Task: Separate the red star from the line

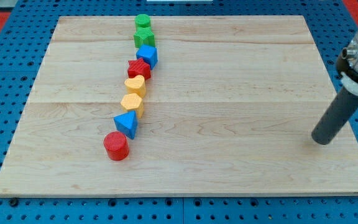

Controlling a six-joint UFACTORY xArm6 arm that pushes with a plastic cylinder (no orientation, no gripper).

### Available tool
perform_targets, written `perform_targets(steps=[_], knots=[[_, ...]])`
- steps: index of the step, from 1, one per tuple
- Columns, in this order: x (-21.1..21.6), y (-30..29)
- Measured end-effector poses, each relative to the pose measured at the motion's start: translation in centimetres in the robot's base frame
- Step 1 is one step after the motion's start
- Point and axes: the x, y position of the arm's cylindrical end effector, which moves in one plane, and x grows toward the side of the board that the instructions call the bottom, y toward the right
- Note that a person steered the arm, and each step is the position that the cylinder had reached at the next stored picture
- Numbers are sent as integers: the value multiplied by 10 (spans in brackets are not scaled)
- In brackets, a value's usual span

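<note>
The surface (229,74) carried eight blocks in one slanting line, each touching or nearly touching the next. From the view's top down they ran: green cylinder (142,22), green star (144,37), blue block (148,56), red star (139,68), yellow heart (135,84), yellow hexagon (132,103), blue triangle (127,124), red cylinder (115,146). The red star sat fourth from the top, wedged between the blue block and the yellow heart, so it could only leave sideways.

My tip (322,140) rested well apart from the line, near the view's right edge and level with the red cylinder, touching nothing. As an end effector it was a plain rod with nothing to clench or release, and it held no block. Judging from this, separation had not begun; a push across the line, toward the view's left or right, seemed needed, and the snug neighbours risked being dragged along.
</note>
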Motion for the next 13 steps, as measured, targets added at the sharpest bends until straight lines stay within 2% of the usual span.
perform_targets(steps=[1,2,6,7,9,10,11,12,13], knots=[[-14,-81],[-43,-109],[-47,-106],[-84,-119],[-162,-261],[-160,-312],[-148,-315],[-150,-380],[-173,-397]])
